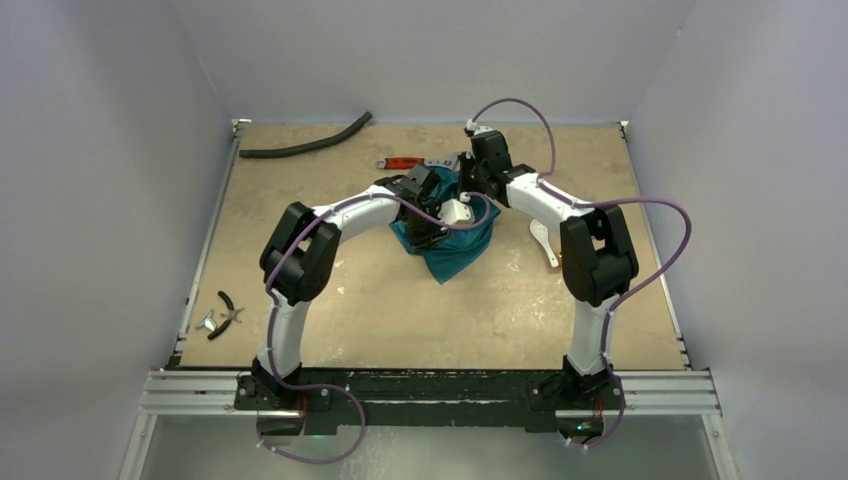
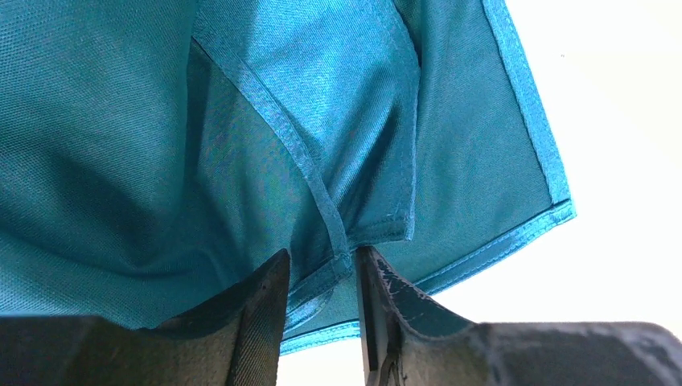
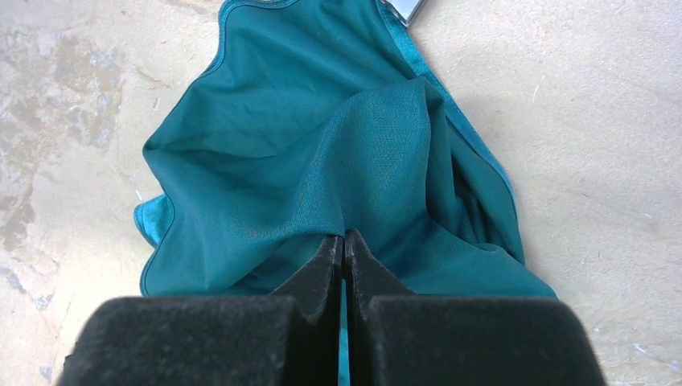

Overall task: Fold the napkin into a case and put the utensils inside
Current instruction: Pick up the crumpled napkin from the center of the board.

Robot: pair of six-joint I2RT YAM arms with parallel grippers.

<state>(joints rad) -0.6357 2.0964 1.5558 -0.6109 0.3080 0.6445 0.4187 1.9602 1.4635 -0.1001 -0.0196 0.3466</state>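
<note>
Where the two arms meet over the far middle of the table (image 1: 400, 310), the napkin (image 1: 450, 252) lies bunched in a loose heap, not yet a flat pocket. The right gripper (image 3: 344, 236) is pressed together on a raised ridge of the cloth, and a sliver of teal shows in the slit lower down. The left gripper (image 2: 322, 256) stands partly apart, with a stitched hem and a corner of the napkin between its fingers (image 2: 256, 322). Whether they press on it cannot be told.

Only the overhead view shows the rest:
- a white spoon (image 1: 545, 243) on the table just right of the napkin, beside the right arm
- a red-handled wrench (image 1: 403, 162) beyond the cloth, its grey end partly hidden by the grippers
- small pliers (image 1: 226, 314) near the left edge
- a black hose (image 1: 305, 146) at the far left

From above, both grippers are dark shapes, hard to separate from the cloth. The left wrist view sees the cloth against a washed-out white ground. The right wrist view shows scuffed tabletop around the napkin and a bright metal corner (image 3: 406, 8) — cut off by the top edge.
</note>
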